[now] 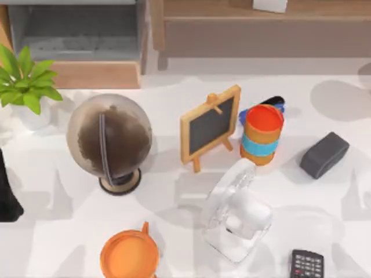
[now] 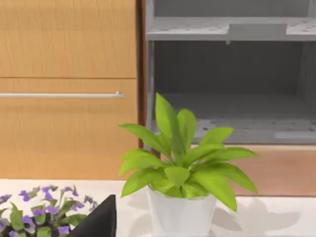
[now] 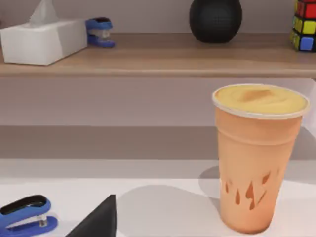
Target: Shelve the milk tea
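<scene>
**Milk tea standing on the desk below the shelf; both arms idle**

Milk tea, seen from the right wrist, is an orange cup with a pale sealed lid. It stands upright on the white desk, in front of the wooden shelf and below its board. On that board sit a white tissue box, a small blue stapler just beside it, a black sphere and a multicoloured cube. A second blue stapler lies on the desk, well apart from the cup. A dark wedge of the right tool enters at the view's edge, clear of the cup; whether this tool is open or closed cannot be told.

From above, an orange canister with a blue band stands near the desk's middle, with a small chalkboard easel just beside it on the left. A white fan, a globe, an orange pot, a dark grey block and a black calculator are spread around them.

The left arm is parked at the desk's left edge. A dark wedge of the left tool shows in its wrist view, state likewise not determinable, before a potted plant, purple flowers and a grey-shelved cabinet.
</scene>
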### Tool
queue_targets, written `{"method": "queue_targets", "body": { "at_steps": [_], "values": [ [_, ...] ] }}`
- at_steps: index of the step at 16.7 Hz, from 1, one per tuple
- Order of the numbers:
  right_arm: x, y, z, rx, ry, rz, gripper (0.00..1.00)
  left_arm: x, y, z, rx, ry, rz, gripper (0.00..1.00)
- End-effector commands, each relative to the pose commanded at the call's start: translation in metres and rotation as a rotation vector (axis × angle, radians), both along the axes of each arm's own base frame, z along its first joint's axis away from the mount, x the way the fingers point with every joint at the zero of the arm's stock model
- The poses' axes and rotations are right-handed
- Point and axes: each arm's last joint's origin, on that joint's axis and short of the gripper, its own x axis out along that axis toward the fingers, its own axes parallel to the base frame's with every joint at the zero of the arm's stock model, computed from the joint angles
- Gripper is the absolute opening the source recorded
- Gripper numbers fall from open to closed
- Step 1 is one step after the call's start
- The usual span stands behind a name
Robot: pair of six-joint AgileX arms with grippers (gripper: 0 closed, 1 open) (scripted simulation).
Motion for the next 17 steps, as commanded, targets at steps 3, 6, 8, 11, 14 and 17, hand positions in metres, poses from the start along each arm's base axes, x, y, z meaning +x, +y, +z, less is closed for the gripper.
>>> {"method": "queue_targets", "body": {
  "at_steps": [3,6,8,11,14,17],
  "values": [
    [0.000,0.000,0.001,-0.001,-0.001,0.000,1.00,0.000,0.000,0.000,0.000,0.000,0.000,1.00],
    [0.005,-0.002,0.013,-0.007,-0.005,-0.003,1.00,0.000,0.000,0.000,0.000,0.000,0.000,1.00],
    [0.013,-0.003,0.023,-0.013,0.003,-0.006,1.00,0.000,0.000,0.000,0.000,0.000,0.000,1.00],
    [0.034,-0.008,0.037,-0.023,0.041,-0.011,1.00,0.000,0.000,0.000,0.000,0.000,0.000,1.00],
    [0.069,-0.016,0.043,-0.028,0.100,-0.015,1.00,0.000,0.000,0.000,0.000,0.000,0.000,1.00],
    [0.109,-0.028,0.036,-0.028,0.164,-0.017,1.00,0.000,0.000,0.000,0.000,0.000,0.000,1.00]
  ]
}}
